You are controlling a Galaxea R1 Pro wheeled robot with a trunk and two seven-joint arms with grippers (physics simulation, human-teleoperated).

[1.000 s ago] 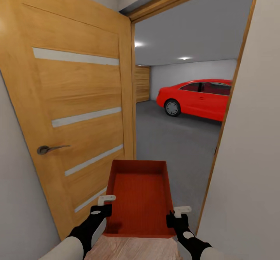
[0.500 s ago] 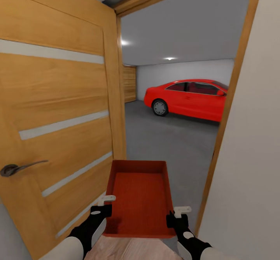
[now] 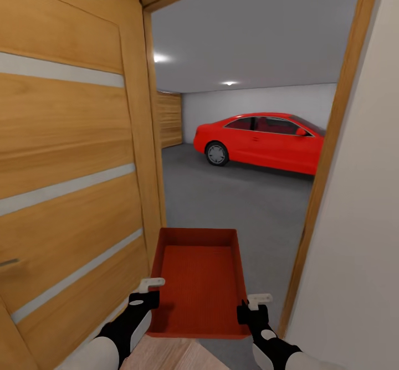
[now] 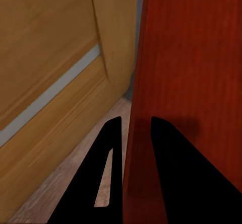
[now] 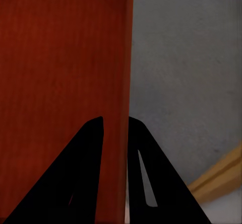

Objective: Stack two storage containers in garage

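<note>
- Gripping the storage container [image 3: 199, 287] by its two long walls, the left gripper [image 3: 145, 292] and right gripper [image 3: 252, 306] each have jaws clenched on a thin wall.
- Orange-red tray, open-topped, holds nothing; no writing shows.
- It hangs in the doorway beside the wooden door [image 3: 72, 193], over the garage floor [image 3: 244, 204], with the red car [image 3: 260, 142] well beyond.

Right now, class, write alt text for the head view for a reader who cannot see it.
Two robot hands, left and right, carry an orange-red tray by its side walls through a doorway beside an open wooden door. Ahead lies a grey garage floor with a red car.
</note>
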